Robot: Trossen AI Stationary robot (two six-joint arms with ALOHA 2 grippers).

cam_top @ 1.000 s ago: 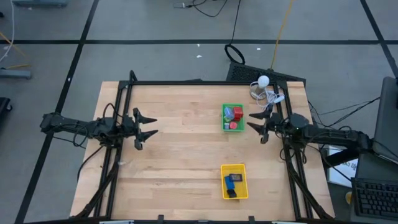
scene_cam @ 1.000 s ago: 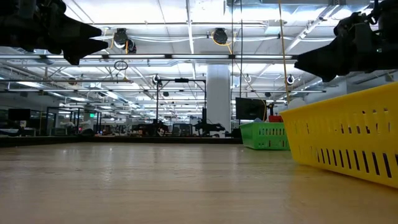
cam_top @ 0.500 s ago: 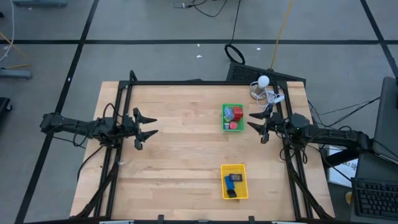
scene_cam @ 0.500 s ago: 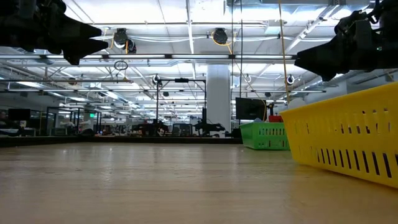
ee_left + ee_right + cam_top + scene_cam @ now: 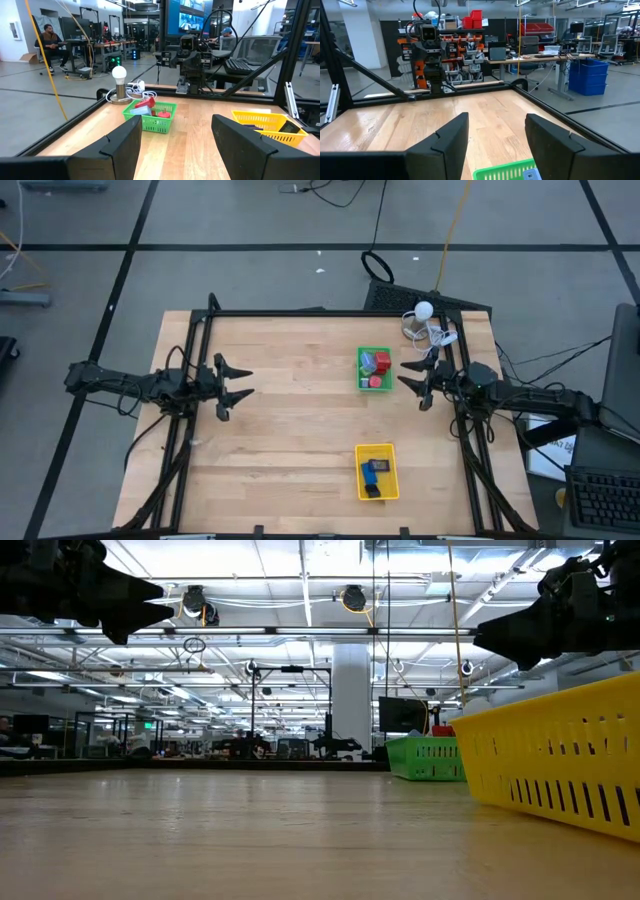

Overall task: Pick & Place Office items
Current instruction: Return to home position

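Looking straight down first, my left hand hangs above the left edge of the light wooden bench, fingers spread and empty. My right hand mirrors it by the right edge, less spread and empty. Just beside the right hand sits the green plastic mesh tray, toward the corner where a white round bulb lamp and its white cable stand. This tray holds small red pieces and a light blue piece. The yellow slotted plastic tray lies close to the opposite long edge and holds a dark navy rectangle and a black rectangle. I see no loose piece on the bare wood, so I judge the sorting done and only the retreat left.

From bench height, both hands show well above the wood, with the yellow tray's wall near and the green tray beyond it.

Through my left wrist, my two fingers stand wide apart, with both trays and the other arm ahead of them.

Through my right wrist, the fingers are apart too, with the green rim close in front.

The right hand carries the risk, being nearest to anything. If it dips or swings inward on the way home, a finger could catch the green rim and tip the pieces out. Its arm also runs near the lamp cable, which could snag.
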